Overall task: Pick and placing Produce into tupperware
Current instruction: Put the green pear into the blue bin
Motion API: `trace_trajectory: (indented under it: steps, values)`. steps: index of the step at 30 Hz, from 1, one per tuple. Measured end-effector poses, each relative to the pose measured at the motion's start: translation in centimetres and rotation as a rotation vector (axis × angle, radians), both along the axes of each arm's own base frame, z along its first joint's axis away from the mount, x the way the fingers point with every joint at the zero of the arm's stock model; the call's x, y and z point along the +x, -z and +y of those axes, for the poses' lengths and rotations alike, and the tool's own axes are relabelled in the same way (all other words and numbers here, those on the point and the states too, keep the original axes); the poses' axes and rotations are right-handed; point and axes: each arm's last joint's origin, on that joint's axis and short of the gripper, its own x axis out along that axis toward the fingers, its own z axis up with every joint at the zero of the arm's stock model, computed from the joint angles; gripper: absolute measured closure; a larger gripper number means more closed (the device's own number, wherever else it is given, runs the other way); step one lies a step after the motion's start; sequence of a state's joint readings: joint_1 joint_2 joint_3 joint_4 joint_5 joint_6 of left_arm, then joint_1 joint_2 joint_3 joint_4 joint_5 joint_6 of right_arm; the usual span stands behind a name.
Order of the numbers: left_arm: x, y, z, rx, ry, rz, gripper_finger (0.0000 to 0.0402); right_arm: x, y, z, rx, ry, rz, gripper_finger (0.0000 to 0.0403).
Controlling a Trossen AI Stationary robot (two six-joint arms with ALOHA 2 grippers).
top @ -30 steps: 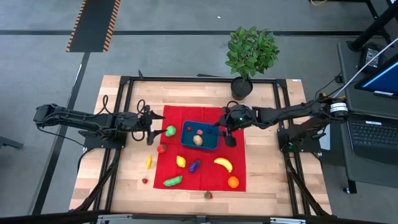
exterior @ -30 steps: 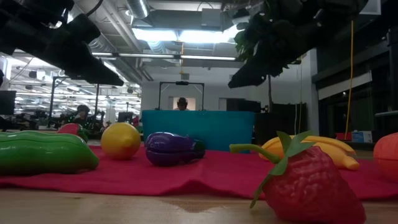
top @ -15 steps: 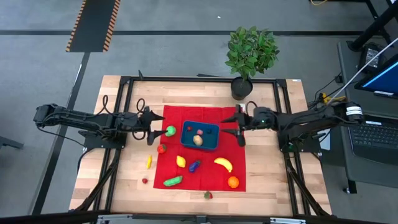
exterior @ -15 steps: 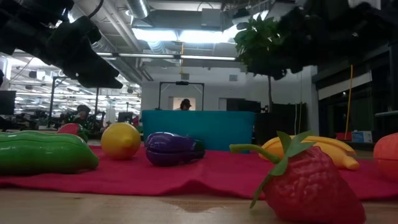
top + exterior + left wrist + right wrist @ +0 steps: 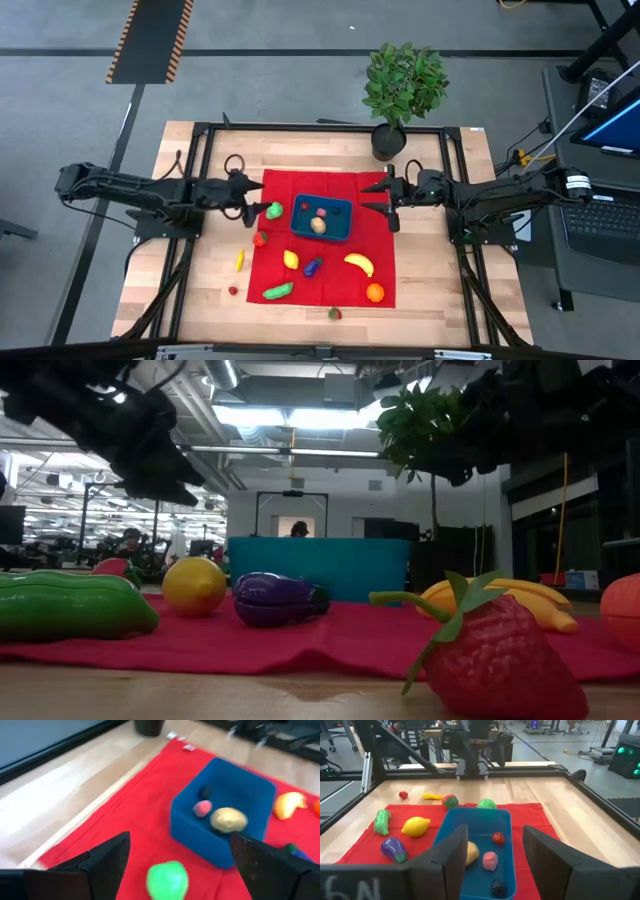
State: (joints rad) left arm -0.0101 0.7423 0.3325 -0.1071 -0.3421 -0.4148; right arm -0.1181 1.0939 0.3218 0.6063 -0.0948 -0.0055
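The dark teal-blue tupperware (image 5: 321, 218) sits on the red cloth and holds a tan potato (image 5: 228, 819), a pink piece (image 5: 202, 808), a small red piece (image 5: 498, 838) and a dark one (image 5: 497, 887). My left gripper (image 5: 252, 203) hovers open just left of it, with a green round fruit (image 5: 167, 879) lying on the cloth between and below its fingers. My right gripper (image 5: 385, 205) hangs open just right of the tupperware, facing it. Lemon (image 5: 290, 259), eggplant (image 5: 313, 266), banana (image 5: 359, 264), cucumber (image 5: 278, 291) and orange (image 5: 374, 292) lie on the cloth nearer the table's near edge.
A red tomato (image 5: 259, 239) lies at the cloth's left edge. A yellow piece (image 5: 239, 261), a small red piece (image 5: 233, 290) and a strawberry (image 5: 334, 313) lie on bare wood. The potted plant (image 5: 400, 90) stands at the far edge behind my right gripper. A black frame rims the table.
My right gripper has drawn back from over the tupperware's right end toward the table's right edge and now hangs over the cloth's right edge. My left gripper has edged a little toward the green fruit. The produce and tupperware have stayed put.
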Motion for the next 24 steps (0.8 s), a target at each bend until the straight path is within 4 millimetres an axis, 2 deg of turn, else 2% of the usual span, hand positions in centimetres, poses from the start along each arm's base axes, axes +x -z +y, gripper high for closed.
trace_trajectory:
  steps: [12,18,24]
  values:
    - [4.3,-2.5,0.1,-0.065,-0.099,0.247,0.0071,-0.2,0.9,0.0,0.009,-0.002,0.098,0.0212]
    - [6.3,-1.7,0.0,-0.085,-0.115,0.312,0.0071,-0.2,1.1,0.0,0.011,-0.002,0.111,0.0212]
    - [6.9,-0.4,-0.2,-0.166,-0.078,0.387,0.0071,-0.2,1.1,0.0,0.011,-0.002,0.112,0.0212]
